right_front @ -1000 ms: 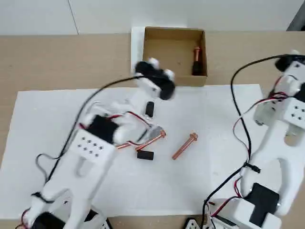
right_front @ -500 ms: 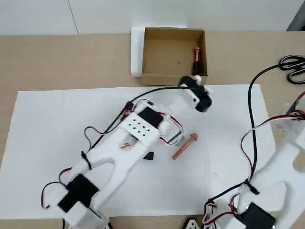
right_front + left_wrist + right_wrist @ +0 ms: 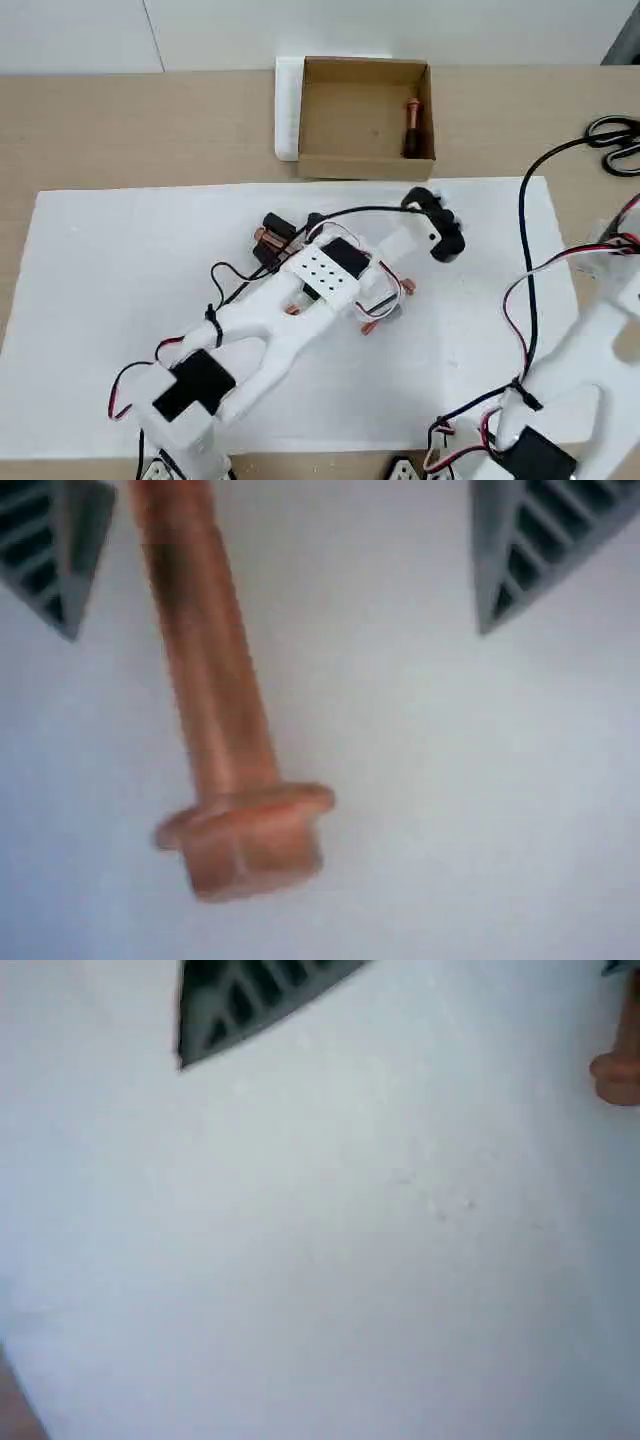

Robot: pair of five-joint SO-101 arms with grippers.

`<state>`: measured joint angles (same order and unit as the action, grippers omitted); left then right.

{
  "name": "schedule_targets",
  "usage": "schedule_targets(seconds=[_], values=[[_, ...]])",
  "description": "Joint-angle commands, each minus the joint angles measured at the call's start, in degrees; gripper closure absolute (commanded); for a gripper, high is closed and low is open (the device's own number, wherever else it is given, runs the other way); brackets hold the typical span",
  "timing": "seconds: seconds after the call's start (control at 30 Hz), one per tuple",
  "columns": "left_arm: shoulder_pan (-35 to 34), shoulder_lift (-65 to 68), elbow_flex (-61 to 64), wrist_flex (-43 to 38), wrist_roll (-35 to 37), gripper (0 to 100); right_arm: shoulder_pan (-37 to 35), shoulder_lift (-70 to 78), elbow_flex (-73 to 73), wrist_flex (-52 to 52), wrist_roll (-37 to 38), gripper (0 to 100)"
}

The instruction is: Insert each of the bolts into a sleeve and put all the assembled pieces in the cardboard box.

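Note:
My left gripper point(image 3: 275, 630) hangs open just above the white paper, straddling a copper bolt point(image 3: 215, 730) whose shaft runs close to one finger point(image 3: 55, 550). From above, that bolt's head point(image 3: 404, 288) pokes out beside the left arm point(image 3: 320, 275), which covers the gripper and the paper's middle. A bit of copper from another bolt point(image 3: 292, 310) shows under the arm. A black piece with copper on it point(image 3: 270, 234) lies by the arm's far side. The cardboard box point(image 3: 340, 110) holds one bolt in a black sleeve point(image 3: 411, 125). My right arm point(image 3: 600, 330) stands at the right edge, one finger point(image 3: 250, 1000) over bare paper.
White paper point(image 3: 120, 280) covers most of the wooden table. A white block point(image 3: 287, 105) leans against the box's left wall. Black scissors point(image 3: 615, 135) lie at the far right. Cables loop from both arms over the paper.
The left arm swung from near the box across to the right and came down over the loose bolt. The right arm drew back toward the table's right edge.

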<state>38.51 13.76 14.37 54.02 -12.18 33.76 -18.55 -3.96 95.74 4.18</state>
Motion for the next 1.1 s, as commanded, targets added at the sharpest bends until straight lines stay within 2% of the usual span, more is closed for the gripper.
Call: schedule_targets(seconds=[0.0,0.23,0.43,0.63,1.07], values=[[0.4,0.8,-2.8,-3.3,-0.2,76,0.3,-2.1,-0.2,0.1,0.6,79.0],[0.4,2.6,-3.3,-6.5,0.0,76,0.3,-2.1,-0.2,0.1,0.6,79.0],[0.4,2.7,-5.1,-6.8,3.2,76,0.2,-2.1,-0.1,0.2,0.6,79.0],[0.4,3.9,-5.1,-6.8,3.1,84,0.2,-2.1,-0.1,0.5,0.6,79.0],[0.4,6.3,-6.0,-6.5,3.1,84,0.2,-2.1,-0.1,0.6,0.6,79.0]])
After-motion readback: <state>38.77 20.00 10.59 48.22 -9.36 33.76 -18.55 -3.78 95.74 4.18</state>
